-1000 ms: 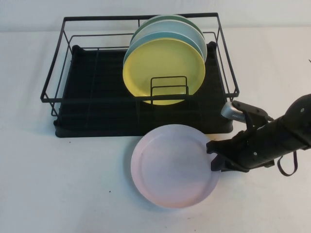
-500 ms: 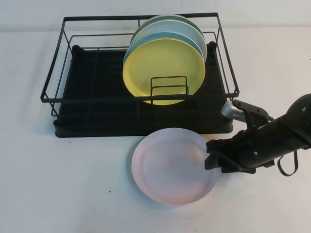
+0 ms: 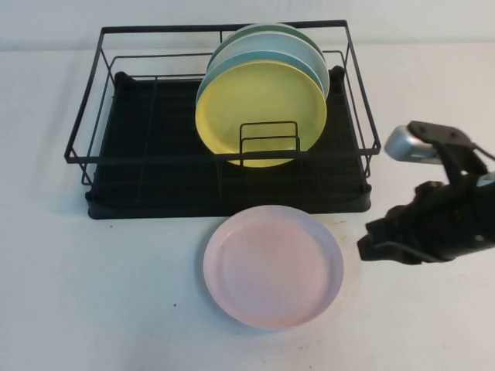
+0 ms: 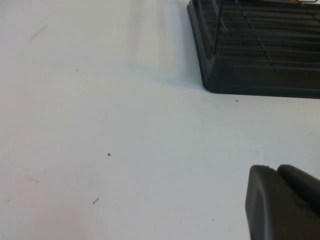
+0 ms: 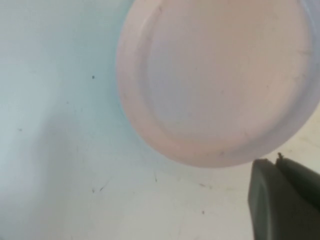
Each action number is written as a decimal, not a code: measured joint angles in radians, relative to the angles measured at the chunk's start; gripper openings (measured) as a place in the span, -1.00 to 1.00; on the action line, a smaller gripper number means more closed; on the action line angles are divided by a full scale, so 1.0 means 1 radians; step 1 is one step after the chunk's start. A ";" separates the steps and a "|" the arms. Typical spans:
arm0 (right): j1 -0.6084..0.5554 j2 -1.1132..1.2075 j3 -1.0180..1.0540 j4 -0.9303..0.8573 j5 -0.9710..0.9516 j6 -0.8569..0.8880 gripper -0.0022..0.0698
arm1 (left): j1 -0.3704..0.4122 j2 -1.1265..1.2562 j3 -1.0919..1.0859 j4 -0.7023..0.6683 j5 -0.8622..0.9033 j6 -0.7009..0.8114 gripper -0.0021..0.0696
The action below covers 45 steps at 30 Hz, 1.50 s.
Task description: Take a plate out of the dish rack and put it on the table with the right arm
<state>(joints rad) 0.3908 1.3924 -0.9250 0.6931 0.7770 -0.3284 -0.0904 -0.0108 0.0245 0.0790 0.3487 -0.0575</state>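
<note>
The pale pink plate (image 3: 273, 267) lies flat on the white table (image 3: 100, 294) just in front of the dish rack (image 3: 155, 178). It also shows in the right wrist view (image 5: 220, 80). My right gripper (image 3: 370, 249) is to the right of the plate, clear of its rim and empty. In its wrist view the right gripper (image 5: 276, 162) has its fingers together, just off the plate's edge. My left gripper (image 4: 275, 170) is shut and empty over bare table near a corner of the rack's drip tray (image 4: 260, 75). It is out of the high view.
A yellow plate (image 3: 259, 108), a light blue plate (image 3: 313, 66) and a green plate (image 3: 263, 29) stand upright in the right half of the rack. The rack's left half holds nothing.
My right gripper has let go of the pink plate and pulled back to the right. The plate has settled flat and shifted slightly left.
</note>
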 joint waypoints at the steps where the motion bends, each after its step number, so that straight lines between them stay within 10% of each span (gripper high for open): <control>1: 0.000 -0.037 0.010 -0.014 0.000 0.000 -0.98 | 0.000 0.000 0.000 0.000 0.000 0.000 -0.95; 14: 0.000 -0.282 0.030 -0.209 0.065 0.000 -0.99 | 0.000 0.000 0.000 0.000 0.000 0.000 -0.95; 23: -0.002 -0.379 0.259 -0.262 -0.263 -0.008 -0.99 | 0.000 0.000 0.000 0.000 0.000 0.000 -0.95; 45: -0.345 -1.358 0.943 -0.173 -0.645 -0.222 -0.99 | 0.000 0.000 0.000 0.000 0.000 0.000 -0.95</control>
<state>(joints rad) 0.0457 0.0344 0.0176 0.5197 0.1325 -0.5507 -0.0904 -0.0108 0.0245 0.0790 0.3487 -0.0575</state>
